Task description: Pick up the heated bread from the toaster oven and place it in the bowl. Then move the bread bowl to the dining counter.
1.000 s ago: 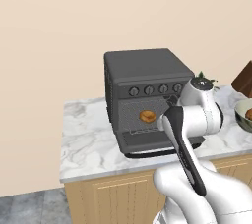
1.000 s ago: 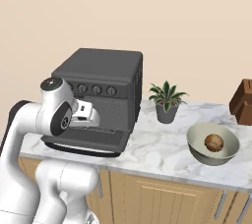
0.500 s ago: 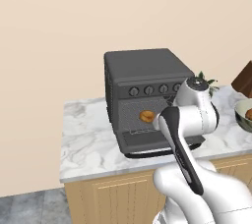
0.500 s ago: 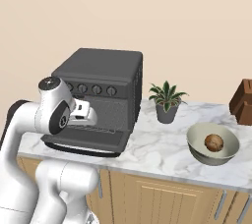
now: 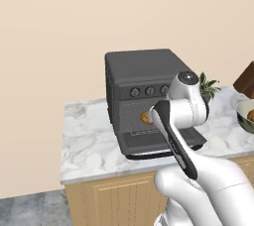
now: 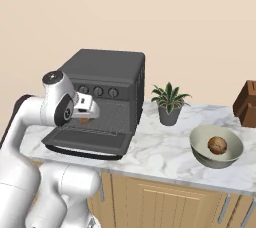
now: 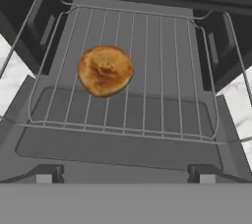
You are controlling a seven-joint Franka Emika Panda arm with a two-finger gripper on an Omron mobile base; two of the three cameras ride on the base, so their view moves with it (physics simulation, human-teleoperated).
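Marble-topped bench [image 5: 89,141] on a light wood cabinet, against a plain beige wall. Toaster oven [image 5: 144,71] stands toward the left part of the bench, dark grey, with a row of round knobs [image 6: 98,91] across the front above the opening; its door [image 6: 85,142] is dropped flat and reaches out toward the bench's front edge. In the hand view the wire rack [image 7: 147,70] is slid out of the oven, over the dropped door, and the bun [image 7: 105,70] lies on it, left of the rack's middle, golden-orange with a browner patch on top; in the left base view the bun [image 5: 146,117] shows as an orange spot in the opening, just left of the arm. Hand [image 6: 86,108] is held in front of the oven opening, above the dropped door and pointed in toward the rack; its finger tips [image 7: 43,179] show at the bottom of the hand view, set far apart with nothing between them, fully spread, holding nothing, clear of the bun. Right of the oven, near the wall, a small potted plant [image 6: 169,103] in a grey pot, apart from the oven's side. Further right and nearer the front edge, the bowl [image 6: 216,147], cream inside, grey outside, upright on the bench, with a round brown item [image 6: 217,145] lying in its middle. At the far right edge, a dark brown block-shaped object [image 6: 247,103] on the bench; cannot tell what it is.
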